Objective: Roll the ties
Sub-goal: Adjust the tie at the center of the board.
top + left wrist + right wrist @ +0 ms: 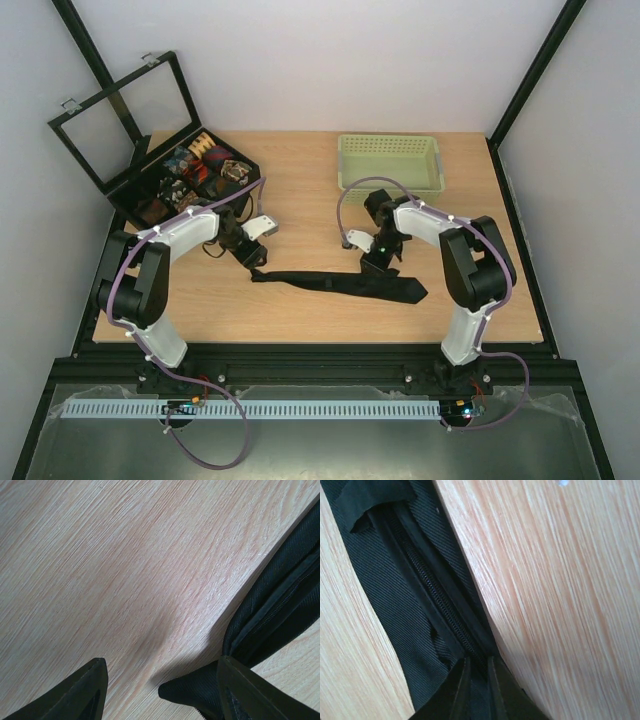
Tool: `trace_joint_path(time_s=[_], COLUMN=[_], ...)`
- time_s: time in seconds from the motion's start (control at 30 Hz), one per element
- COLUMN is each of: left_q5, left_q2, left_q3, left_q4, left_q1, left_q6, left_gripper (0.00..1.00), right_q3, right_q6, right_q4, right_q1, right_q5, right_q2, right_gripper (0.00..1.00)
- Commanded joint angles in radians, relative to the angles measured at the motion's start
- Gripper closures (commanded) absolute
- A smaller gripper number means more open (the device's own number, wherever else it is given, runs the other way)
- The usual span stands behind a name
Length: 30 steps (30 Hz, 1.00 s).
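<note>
Broad table (300,200) of pale, finely grained wood, bare along the near edge and far right. At the back left corner, black compartmented box (128,203), framed lid raised, small patterned coiled ties (205,162) packed inside. Back centre-right, pale green perforated plastic basket (390,141). Between the arms, black tie (340,283): long flat strip of ribbed weave, stretched left to right, seam upward. Right gripper (478,666) pinched narrow on its fabric. Left gripper (161,665) spread wide, the narrow end just beside one finger.
</note>
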Motion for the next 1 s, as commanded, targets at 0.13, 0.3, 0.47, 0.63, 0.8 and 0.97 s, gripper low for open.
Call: trace_joint_path(time_s=[0.13, 0.3, 0.47, 0.63, 0.8, 0.97], left_q5=[-0.012, -0.015, -0.01, 0.003, 0.005, 0.002], left_q2=[-0.019, -0.019, -0.018, -0.01, -0.001, 0.005], left_q3=[0.005, 0.013, 0.026, 0.038, 0.042, 0.052], left_q4=[-0.019, -0.022, -0.021, -0.032, -0.034, -0.032], left_q1=[0.008, 0.008, 0.007, 0.008, 0.007, 0.007], left_q6=[0.018, 0.019, 0.011, 0.015, 0.013, 0.011], left_gripper=[0.38, 0.38, 0.38, 0.38, 0.38, 0.38], right_q3=[0.055, 0.043, 0.045, -0.038, -0.059, -0.113], right_q6=[-0.015, 0.043, 0.081, 0.111, 0.153, 0.139], right_q4=[-0.166, -0.152, -0.159, -0.067, -0.024, 0.011], right_q1=[0.006, -0.047, -0.152, -0.169, -0.169, -0.166], right_q5=[0.013, 0.056, 0.079, 0.175, 0.204, 0.215], right_q2=[-0.073, -0.086, -0.069, -0.091, -0.06, -0.032], right_gripper=[0.96, 0.75, 0.66, 0.66, 0.66, 0.68])
